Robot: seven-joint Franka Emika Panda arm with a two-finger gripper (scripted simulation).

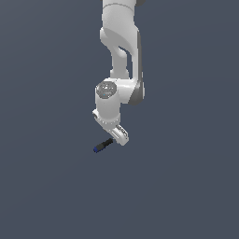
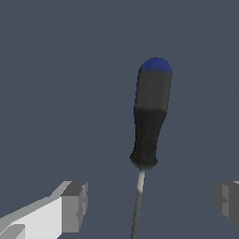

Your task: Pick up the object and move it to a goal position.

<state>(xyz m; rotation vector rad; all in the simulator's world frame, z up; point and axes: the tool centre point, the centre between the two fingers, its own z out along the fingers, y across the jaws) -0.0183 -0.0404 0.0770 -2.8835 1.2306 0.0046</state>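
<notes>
The arm (image 1: 119,70) reaches down from the top of the exterior view, wrist bent, and the hand (image 1: 119,135) sits low over the plain dark grey tabletop (image 1: 186,186), which fills the whole view with no edge or corner to place things by. The tool (image 1: 103,145) pokes out from under the hand toward the exterior view's left, black handle first, blue cap at the far tip. Over to the wrist view: the tool (image 2: 150,116) lies lengthwise in the gap of the hand (image 2: 151,203), blue cap (image 2: 156,66) pointing away from the camera, thin grey shaft (image 2: 138,205) running back between the fingers. One finger pad (image 2: 74,206) stands off to one side of the shaft, the other (image 2: 228,201) well off to the other side, so the fingers are spread wide and neither touches the tool. Whether the tool rests on the tabletop cannot be told.
</notes>
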